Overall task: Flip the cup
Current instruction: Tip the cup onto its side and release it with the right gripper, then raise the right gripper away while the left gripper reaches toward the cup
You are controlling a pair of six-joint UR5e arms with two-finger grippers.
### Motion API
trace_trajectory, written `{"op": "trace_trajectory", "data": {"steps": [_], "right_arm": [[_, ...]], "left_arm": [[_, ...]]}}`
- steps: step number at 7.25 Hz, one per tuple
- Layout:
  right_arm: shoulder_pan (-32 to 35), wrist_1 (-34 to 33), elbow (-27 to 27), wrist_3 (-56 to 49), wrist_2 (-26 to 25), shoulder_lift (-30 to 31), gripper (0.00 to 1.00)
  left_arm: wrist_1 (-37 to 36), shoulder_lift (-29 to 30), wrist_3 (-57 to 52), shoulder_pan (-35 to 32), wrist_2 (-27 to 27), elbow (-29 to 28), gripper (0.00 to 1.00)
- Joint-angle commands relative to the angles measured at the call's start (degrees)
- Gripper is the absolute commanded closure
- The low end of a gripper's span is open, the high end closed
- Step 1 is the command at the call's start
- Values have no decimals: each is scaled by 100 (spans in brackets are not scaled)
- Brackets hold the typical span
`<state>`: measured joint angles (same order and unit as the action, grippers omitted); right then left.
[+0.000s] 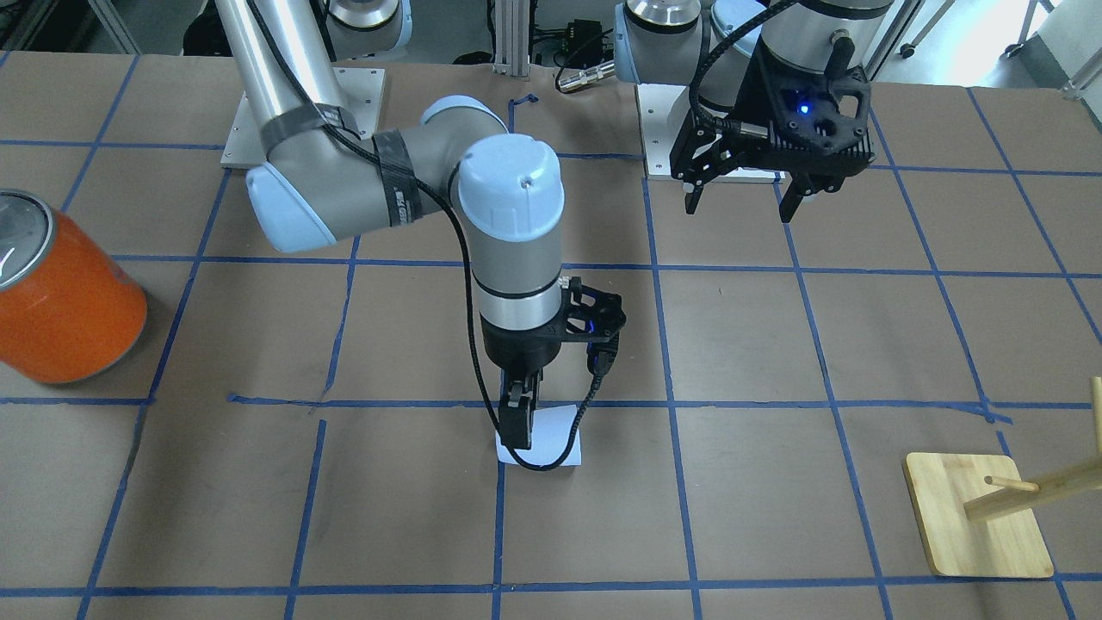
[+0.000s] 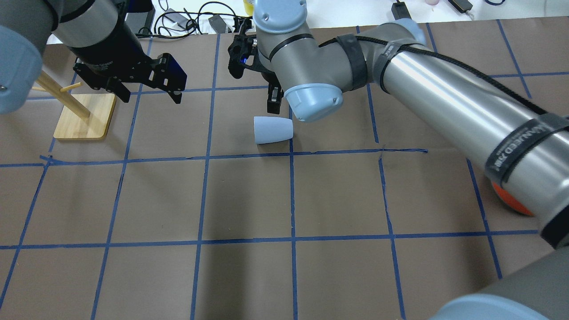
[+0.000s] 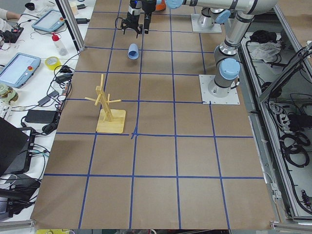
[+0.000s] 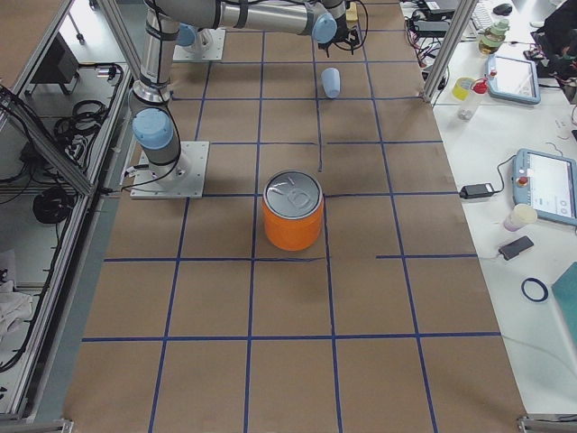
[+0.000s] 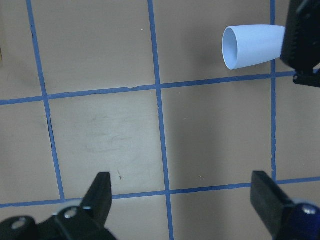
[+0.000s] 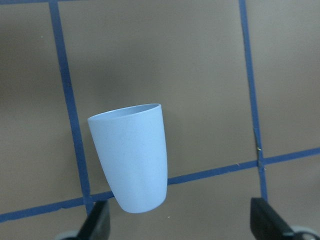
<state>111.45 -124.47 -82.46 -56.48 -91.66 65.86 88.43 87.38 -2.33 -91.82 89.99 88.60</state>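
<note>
cup (image 2: 272,130): on its side, partly hidden from front
right gripper (image 6: 182,226): fingers apart
left gripper (image 5: 183,197): fingers apart
strap (image 2: 520,146) words: blurry

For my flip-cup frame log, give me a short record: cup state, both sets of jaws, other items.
cup: lying on its side, mouth toward the robot's left
right gripper: jaws open, raised above the cup, not closed on it
left gripper: jaws open, raised, apart from the cup
other items: orange can, wooden rack
</note>
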Motion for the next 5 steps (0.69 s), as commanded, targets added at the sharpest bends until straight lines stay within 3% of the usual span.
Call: {"op": "trace_trajectory", "data": {"steps": [1,2,4,5], "right_arm": [[-508,779,-7,521,-10,889,0],[-911,1123,-7,594,-1,1198,0],[-1484,1966,-16,1345,-1,1673,0],[-1608,2109,-68,1899,-10,1832,0]], "left_arm": [[25,-177,-13,163,1,9,0],[8,-195,-100,295,-200,26,0],[-323,84,-101,576,-1757,401,0],[-1101,303,-223,690,-2462,787,0]]}}
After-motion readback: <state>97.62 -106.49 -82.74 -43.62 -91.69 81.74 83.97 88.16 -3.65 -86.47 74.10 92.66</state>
